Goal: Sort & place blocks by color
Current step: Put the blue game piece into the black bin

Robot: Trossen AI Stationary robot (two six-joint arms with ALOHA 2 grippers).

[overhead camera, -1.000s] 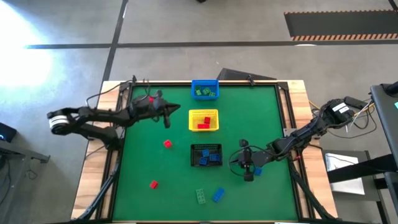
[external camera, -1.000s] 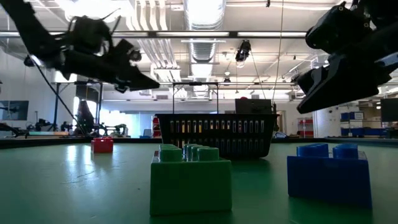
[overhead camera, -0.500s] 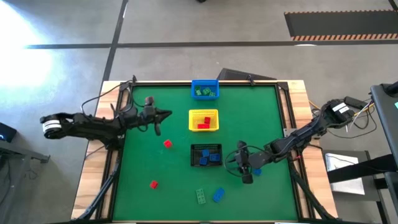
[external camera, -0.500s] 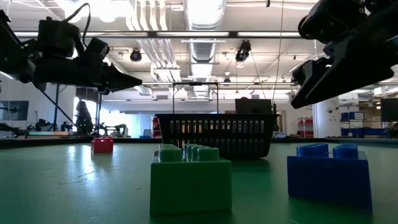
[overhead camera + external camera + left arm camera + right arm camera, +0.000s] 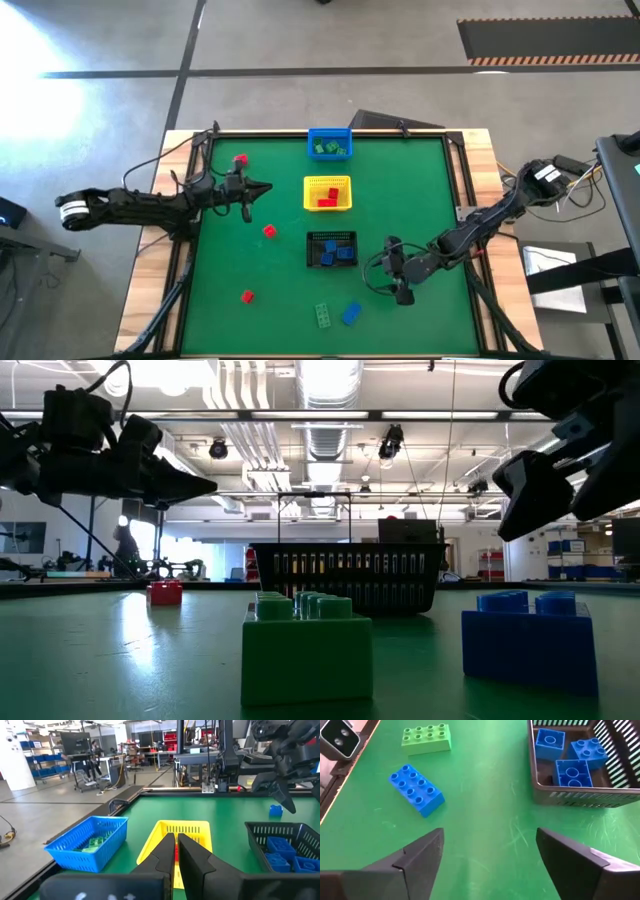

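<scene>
Small studded blocks lie flat on the green table: a red one [image 5: 240, 159] at the far left, a red one [image 5: 269, 231] mid-left, a red one [image 5: 247, 296] near left, and a green one [image 5: 323, 316] and a blue one [image 5: 351, 314] near the front edge. Another blue block [image 5: 275, 810] lies by the right arm. My left gripper [image 5: 255, 189] is shut and empty above the table's left part, pointing at the yellow basket [image 5: 327, 192]. My right gripper [image 5: 387, 272] is open and empty, right of the black basket [image 5: 332, 250], above bare table [image 5: 490, 850].
A blue basket [image 5: 329, 144] at the far edge holds green blocks, the yellow basket holds red ones, and the black basket holds blue ones [image 5: 570, 770]. A wooden frame [image 5: 480, 200] rims the table. A small camera [image 5: 339, 737] stands at the near edge by the green block.
My left gripper has drawn back toward the table's left edge, away from the yellow basket, staying shut. My right gripper has moved a little toward the near edge, opening. No block has moved.
</scene>
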